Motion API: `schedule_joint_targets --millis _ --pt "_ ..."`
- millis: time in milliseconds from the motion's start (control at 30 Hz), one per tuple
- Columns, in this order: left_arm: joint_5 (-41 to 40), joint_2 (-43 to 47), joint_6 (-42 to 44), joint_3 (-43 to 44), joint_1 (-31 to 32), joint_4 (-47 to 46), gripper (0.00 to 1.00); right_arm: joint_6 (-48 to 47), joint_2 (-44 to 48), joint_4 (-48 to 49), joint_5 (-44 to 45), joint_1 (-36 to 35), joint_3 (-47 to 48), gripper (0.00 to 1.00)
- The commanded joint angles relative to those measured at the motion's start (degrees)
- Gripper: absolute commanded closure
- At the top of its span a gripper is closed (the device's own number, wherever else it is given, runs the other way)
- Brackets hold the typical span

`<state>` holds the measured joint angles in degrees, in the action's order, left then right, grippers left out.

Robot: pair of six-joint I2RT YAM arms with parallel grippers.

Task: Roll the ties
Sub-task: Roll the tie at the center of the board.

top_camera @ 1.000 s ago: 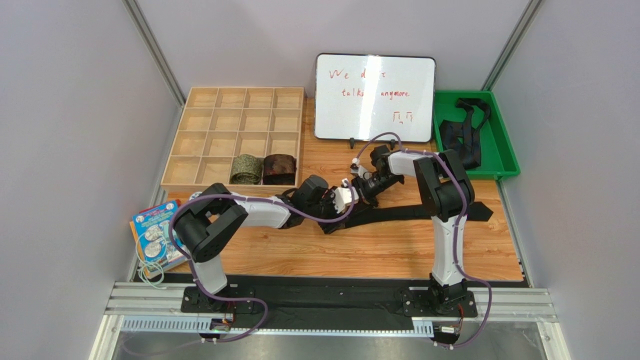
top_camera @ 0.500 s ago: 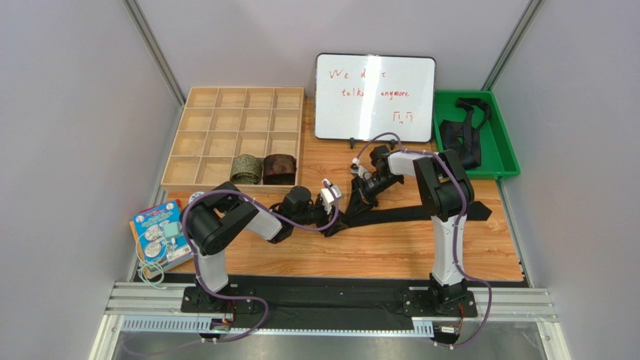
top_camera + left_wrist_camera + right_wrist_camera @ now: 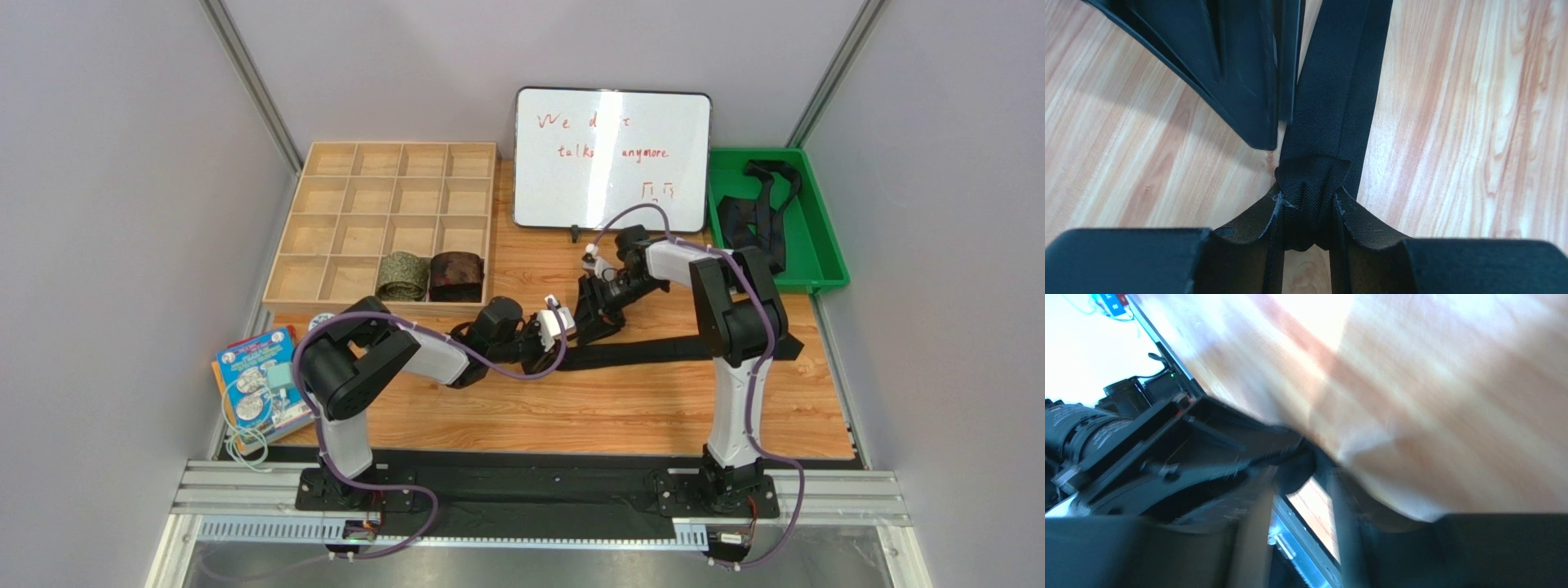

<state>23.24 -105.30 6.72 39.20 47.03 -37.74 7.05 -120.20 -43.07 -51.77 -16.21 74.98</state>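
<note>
Left pincer (image 3: 1308, 205): clenched on the bunched end of the black tie (image 3: 1339, 92).
Right pincer (image 3: 1300, 478): fingers are seen parted, just beside the left pincer; the view is blurred.
Black tie: laid flat on the desk (image 3: 613, 404), stretched rightward from the pincers.
Rolled ties: an olive-green coil (image 3: 401, 276) and a reddish-brown coil (image 3: 455, 276) are set side by side in the wooden tray (image 3: 368, 196), near row.

Right wrist view: smeared by motion; the right gripper (image 3: 1296, 490) shows only as dark streaks, and whether it holds anything cannot be judged. Left wrist view: the black tie (image 3: 1333, 92) runs off the top edge, and its bunched fold disappears between the fingers of the left gripper (image 3: 1306, 211). Top view: both sets of fingertips are too small to read; glare erases part of the whiteboard (image 3: 611, 141) writing.
</note>
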Motion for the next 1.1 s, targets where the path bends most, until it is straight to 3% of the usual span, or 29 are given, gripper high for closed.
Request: schedule_joint_targets --millis 0,67,200,467,600,633,733,933,1000,1067 --pt "-3.03 0.09 8.3 2.89 0.35 16.1 0.77 -4.32 6.55 -5.79 0.18 1.35 1.66 0.51" --pt "-3.91 -0.17 9.89 4.74 0.44 19.43 0.76 -2.84 7.17 -5.54 -1.05 0.92 0.35 0.46" --pt "-5.05 -1.4 11.12 7.47 0.52 23.31 0.75 -0.82 5.95 -3.44 -2.37 -0.75 -0.53 0.45" --pt "-4.87 -1.67 12.26 9.4 0.7 27.18 0.72 0.51 2.7 1.41 -1.85 -2.16 -0.27 0.51" --pt "-4.7 -1.58 13.4 9.84 0.7 28.24 0.71 0.95 1.38 3.16 -0.79 -2.69 -0.27 0.69" --pt "-4.53 -1.58 13.49 9.93 0.61 28.5 0.71 1.04 0.94 3.25 -0.62 -2.78 -0.27 0.8" --pt "-4.7 -1.05 13.06 9.67 0.61 28.77 0.67 0.25 0.14 3.52 0.0 -2.52 -1.06 1.0" --pt "2.93 3.78 4.47 3.18 -3.25 15.28 0.32 -0.72 -1.26 4.04 -1.23 0.38 -4.23 1.0" --pt "7.32 5.36 2.08 1.33 -4.83 10.34 0.16 -0.81 -2.31 4.13 -1.49 1.17 -5.02 1.0" --pt "8.04 5.71 -0.55 -0.88 -4.93 3.74 0.12 -0.98 -3.1 4.22 -1.84 2.14 -5.63 1.0"
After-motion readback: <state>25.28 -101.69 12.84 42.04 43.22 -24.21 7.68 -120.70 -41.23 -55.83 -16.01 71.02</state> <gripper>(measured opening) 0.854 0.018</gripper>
